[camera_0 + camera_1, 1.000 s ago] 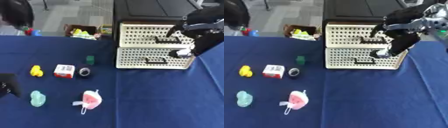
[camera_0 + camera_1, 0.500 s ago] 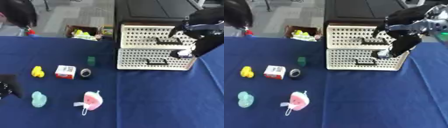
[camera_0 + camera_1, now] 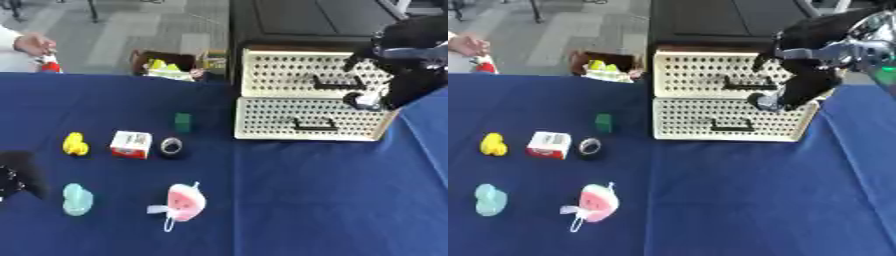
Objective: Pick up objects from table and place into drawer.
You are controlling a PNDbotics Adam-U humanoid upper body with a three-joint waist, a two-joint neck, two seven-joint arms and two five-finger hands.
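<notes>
Cream perforated drawer unit (image 3: 306, 117) sits just beside the right robot hand (image 3: 791, 90), finger state unclear.

Cream perforated drawer unit (image 3: 311, 117) at back, w/ small toys (image 3: 184, 202) scattered on blue cloth front-left.

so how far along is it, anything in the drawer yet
Nothing looks placed yet: both drawers look shut. The right robot hand is at the drawer front, apparently about to open one. Still on the table: yellow toy, red-white box, dark ring, green block, teal piece, pink toy.
</notes>
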